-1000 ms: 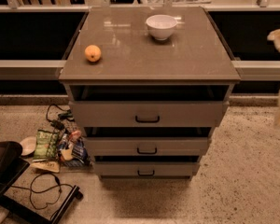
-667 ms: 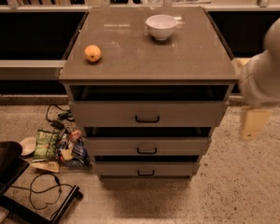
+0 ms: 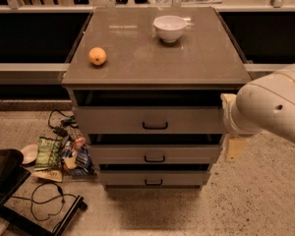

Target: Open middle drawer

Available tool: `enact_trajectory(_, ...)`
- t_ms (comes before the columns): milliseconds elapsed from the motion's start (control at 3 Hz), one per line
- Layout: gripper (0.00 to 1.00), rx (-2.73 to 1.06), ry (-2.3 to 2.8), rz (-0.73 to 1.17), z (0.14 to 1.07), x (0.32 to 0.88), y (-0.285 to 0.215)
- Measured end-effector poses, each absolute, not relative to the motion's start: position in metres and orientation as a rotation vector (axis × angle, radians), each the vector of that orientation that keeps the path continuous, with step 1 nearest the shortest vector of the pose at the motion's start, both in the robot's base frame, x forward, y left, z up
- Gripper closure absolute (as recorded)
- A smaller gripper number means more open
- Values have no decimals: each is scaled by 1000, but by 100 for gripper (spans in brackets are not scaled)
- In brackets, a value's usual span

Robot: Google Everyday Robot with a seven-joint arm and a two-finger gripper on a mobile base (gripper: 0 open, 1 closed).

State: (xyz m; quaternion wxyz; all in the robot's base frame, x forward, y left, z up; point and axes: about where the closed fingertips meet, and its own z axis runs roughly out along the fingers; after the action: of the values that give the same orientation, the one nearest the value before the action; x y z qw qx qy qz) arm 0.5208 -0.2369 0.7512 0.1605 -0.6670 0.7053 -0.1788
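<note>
The grey cabinet [image 3: 157,58] stands in the centre of the camera view with three drawers. The middle drawer [image 3: 118,154] is the second one down, and its front sits in line with the others. It carries a small black loop handle [image 3: 155,158]. My white arm [image 3: 273,104] reaches in from the right edge. The gripper [image 3: 234,145] hangs below the arm, just right of the cabinet at about the middle drawer's height. It is apart from the handle.
An orange [image 3: 97,56] and a white bowl [image 3: 169,27] sit on the cabinet top. Snack bags [image 3: 56,154], cables [image 3: 49,200] and a black base [image 3: 2,176] lie on the floor to the left. A dark railing runs behind.
My arm has swung in from the right edge toward the cabinet's right side and dropped lower. The drawers, orange and bowl have not moved.
</note>
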Motion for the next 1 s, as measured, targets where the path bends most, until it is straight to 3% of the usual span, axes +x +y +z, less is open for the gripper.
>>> enact_trajectory(333,0,-1840,2050,-376,701,528,-236)
enact_trajectory(1000,0,-1872,2043,-345,682,521,-223)
